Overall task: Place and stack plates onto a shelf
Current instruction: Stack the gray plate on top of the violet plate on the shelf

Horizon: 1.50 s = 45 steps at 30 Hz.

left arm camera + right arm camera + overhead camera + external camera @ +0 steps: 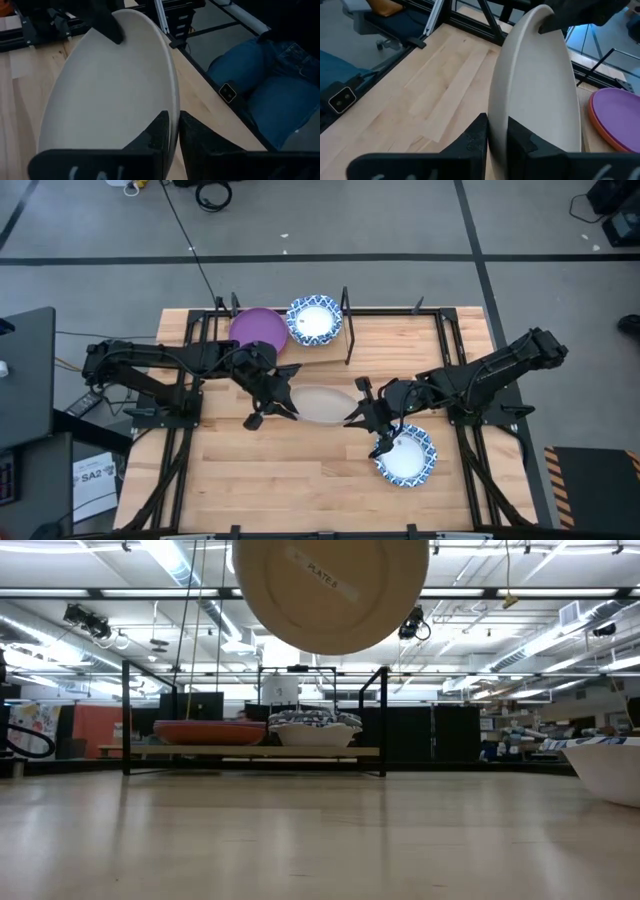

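A beige plate [318, 404] hangs in the air over the middle of the table, tilted, with its labelled underside [330, 590] facing the near edge. My left gripper [287, 402] is shut on its left rim and my right gripper [356, 413] on its right rim. On the shelf [330, 345] at the far edge rest a purple plate [260, 330] on top of an orange one [210, 732], and beside them a blue-and-white plate [315, 321]. Another blue-and-white plate [407, 457] sits on the table near the right arm. My left gripper pinches the beige plate's left rim [173, 117] between its two fingers [160, 132], one on the upper face and one on the underside, coming level from the table's left. The plate is lifted clear and tilted. My right gripper pinches the opposite, right rim [496, 122] between its two fingers [519, 137], one on each face, coming level from the table's right. The plate hangs tilted between both grippers, clear of the table.
The shelf's black upright posts [347, 330] stand at the far edge, and black frame rails [462, 360] run along the table's sides. A person's leg in jeans [270, 85] is beside the table. Bare wood [300, 480] lies toward the near edge.
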{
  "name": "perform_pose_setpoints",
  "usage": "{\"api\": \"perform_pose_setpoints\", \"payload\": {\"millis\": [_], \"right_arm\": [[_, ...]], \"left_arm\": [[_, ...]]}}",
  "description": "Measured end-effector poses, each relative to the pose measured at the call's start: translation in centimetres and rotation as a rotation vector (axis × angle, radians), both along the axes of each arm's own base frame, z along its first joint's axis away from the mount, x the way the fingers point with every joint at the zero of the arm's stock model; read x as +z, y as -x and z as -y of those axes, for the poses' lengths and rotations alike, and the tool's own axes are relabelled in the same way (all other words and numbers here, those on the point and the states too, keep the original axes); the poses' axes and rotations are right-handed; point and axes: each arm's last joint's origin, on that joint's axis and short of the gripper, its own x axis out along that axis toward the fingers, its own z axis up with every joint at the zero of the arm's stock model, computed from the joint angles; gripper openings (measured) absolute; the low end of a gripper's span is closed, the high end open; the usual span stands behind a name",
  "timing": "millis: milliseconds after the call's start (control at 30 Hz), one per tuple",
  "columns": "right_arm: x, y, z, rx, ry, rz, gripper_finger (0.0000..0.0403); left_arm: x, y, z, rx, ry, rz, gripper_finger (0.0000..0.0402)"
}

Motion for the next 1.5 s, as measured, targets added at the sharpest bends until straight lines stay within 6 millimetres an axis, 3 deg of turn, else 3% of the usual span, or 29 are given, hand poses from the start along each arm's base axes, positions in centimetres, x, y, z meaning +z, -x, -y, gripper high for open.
{"api": "perform_pose_setpoints", "payload": {"millis": [300, 967, 1233, 1500], "right_arm": [[0.2, -0.1, 0.0, -0.007, -0.008, 0.018, 0.0076], [0.2, -0.1, -0.1, 0.000, -0.009, 0.023, 0.0233], [0.7, 0.3, 0.1, -0.049, 0.011, 0.048, 0.0244], [2.5, 2.6, 0.4, -0.032, 0.002, 0.071, 0.0243]], "left_arm": [[0.0, -0.1, -0.1, 0.020, -0.011, 0.006, 0.0040], [0.0, 0.0, -0.1, 0.024, -0.005, -0.002, 0.0040], [0.0, 0.0, -0.1, 0.026, -0.005, -0.004, 0.0040], [0.0, 0.0, -0.2, 0.034, 0.003, -0.009, 0.0040]]}}
